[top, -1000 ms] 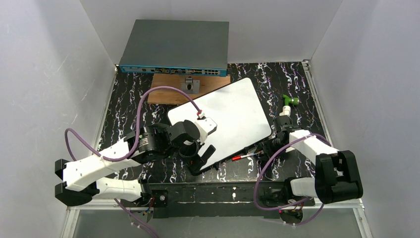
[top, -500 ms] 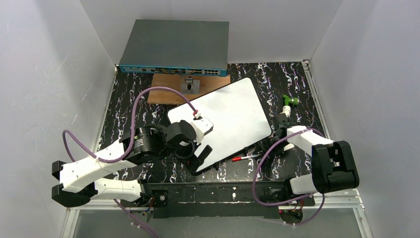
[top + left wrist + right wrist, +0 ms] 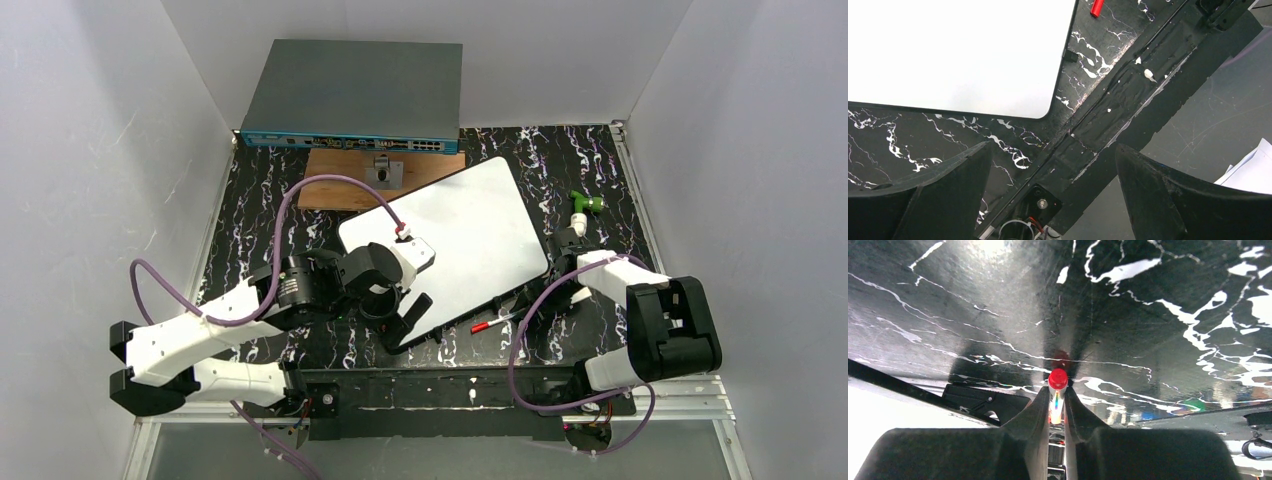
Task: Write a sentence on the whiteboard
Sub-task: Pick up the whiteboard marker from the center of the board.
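While right gripper (image 3: pixel 1057 396) pinches marker (image 3: pixel 1058 378) | whiteboard (image 3: pixel 460 225) just beside | left gripper (image 3: pixel 1052 146) spread at corner

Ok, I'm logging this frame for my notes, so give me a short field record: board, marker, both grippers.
whiteboard: lying flat, blank
marker: red-ended, off the whiteboard's near edge
right gripper: shut on marker
left gripper: open, empty, over whiteboard's near corner
behind whiteboard: wooden plate, grey switch box
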Robot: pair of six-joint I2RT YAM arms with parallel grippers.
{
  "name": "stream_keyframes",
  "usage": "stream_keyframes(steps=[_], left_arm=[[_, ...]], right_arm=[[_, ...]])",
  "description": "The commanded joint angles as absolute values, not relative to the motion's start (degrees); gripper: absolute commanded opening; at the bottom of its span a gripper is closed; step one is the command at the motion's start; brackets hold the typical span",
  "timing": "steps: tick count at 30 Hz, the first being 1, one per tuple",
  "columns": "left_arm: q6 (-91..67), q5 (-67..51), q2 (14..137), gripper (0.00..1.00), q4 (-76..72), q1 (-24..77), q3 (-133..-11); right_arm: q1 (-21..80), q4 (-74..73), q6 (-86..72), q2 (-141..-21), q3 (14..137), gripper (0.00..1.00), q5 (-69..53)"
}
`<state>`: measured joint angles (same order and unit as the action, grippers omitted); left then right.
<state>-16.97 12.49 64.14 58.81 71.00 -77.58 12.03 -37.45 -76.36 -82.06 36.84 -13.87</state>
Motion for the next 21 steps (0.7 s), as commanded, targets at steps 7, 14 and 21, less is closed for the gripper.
stream_keyframes(steps=[7,14,21], left_arm=[[-16.6,11.4,68.1,0.93,58.0,71.4,-80.4],[-17.9,12.0,71.4,0.92,57.5,71.3,-84.1],[-19.5,8.4,74.5,0.93,54.9,71.3,-86.9]], right_arm=[[12.2,-41.6,-71.3,-79.5,37.4,0.01,-4.7],[12.2,-48.0,-66.3,-71.2,40.1,0.01,-3.6],[12.2,-54.2,-61.0,-60.4,42.8,0.01,-1.4]])
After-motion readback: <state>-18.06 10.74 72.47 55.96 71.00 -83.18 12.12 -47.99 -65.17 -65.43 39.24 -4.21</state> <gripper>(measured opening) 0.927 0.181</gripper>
